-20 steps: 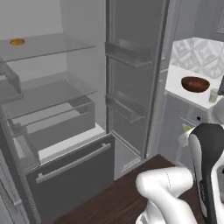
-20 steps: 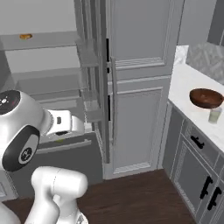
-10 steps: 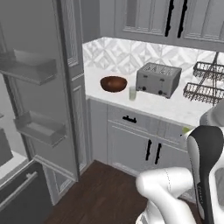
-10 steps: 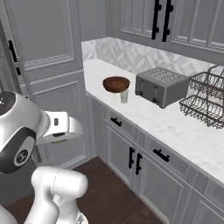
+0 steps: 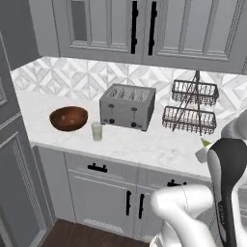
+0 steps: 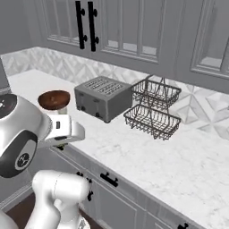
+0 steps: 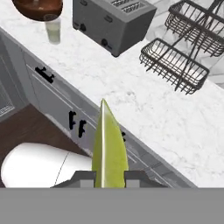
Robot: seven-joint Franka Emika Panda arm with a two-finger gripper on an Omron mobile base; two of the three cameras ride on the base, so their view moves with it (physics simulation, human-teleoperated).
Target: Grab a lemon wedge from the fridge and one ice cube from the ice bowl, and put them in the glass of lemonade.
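Observation:
In the hand view my gripper (image 7: pixel 109 177) is shut on the lemon wedge (image 7: pixel 108 146), a yellow-green sliver that stands up between the two fingertips (image 7: pixel 86 176). It hangs in front of the counter edge, above the floor. The glass of lemonade (image 7: pixel 53 28) stands on the white counter beside the brown ice bowl (image 7: pixel 37 6), far to the upper left of the wedge. From the left base the glass (image 5: pixel 97 130) sits right of the bowl (image 5: pixel 68 118), and the wedge tip (image 5: pixel 206 143) shows at the gripper (image 5: pixel 202 153). The fridge is out of view.
A grey toaster (image 5: pixel 128 106) stands behind the glass, with a two-tier wire basket rack (image 5: pixel 193 106) to its right. The marble counter (image 7: pixel 144 105) has bare room in front of them. Grey drawers with black handles (image 5: pixel 97 168) lie below, and a tall panelled cabinet (image 5: pixel 12 183) at left.
The whole picture has swung from the open fridge to the counter, so the base has moved right. The wedge stays in the gripper.

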